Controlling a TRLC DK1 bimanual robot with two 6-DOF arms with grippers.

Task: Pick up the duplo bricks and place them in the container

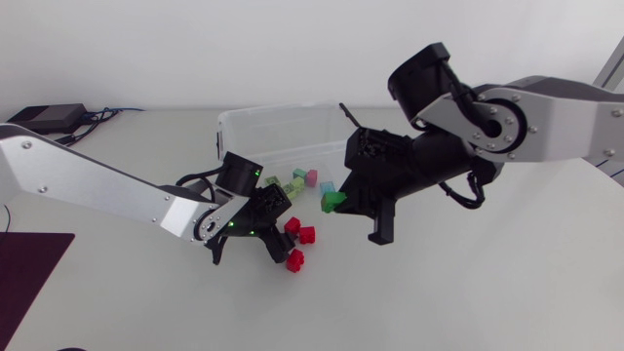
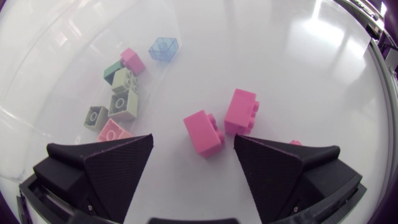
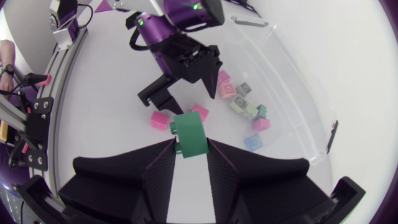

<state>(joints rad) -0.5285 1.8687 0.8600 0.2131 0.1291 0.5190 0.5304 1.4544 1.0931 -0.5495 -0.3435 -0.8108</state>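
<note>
My right gripper point(image 3: 189, 148) is shut on a green brick point(image 3: 191, 132), held above the table beside the clear container point(image 1: 255, 132); in the head view the green brick point(image 1: 334, 201) hangs at the right gripper point(image 1: 345, 206). My left gripper point(image 2: 194, 144) stands open low over the table. One red brick point(image 2: 204, 132) lies between its fingertips, a second point(image 2: 241, 112) just ahead, and a third point(image 2: 295, 143) is partly hidden by a finger. The head view shows these three red bricks point(image 1: 300, 234) by the left gripper point(image 1: 276, 232).
Several bricks point(image 2: 121, 93) lie in the container's near part: pale green, pink, grey, dark green and a translucent blue one point(image 2: 163, 48). The container's wall point(image 3: 292, 81) runs just beyond both grippers. A black box with cables point(image 1: 44, 117) sits at the table's far left.
</note>
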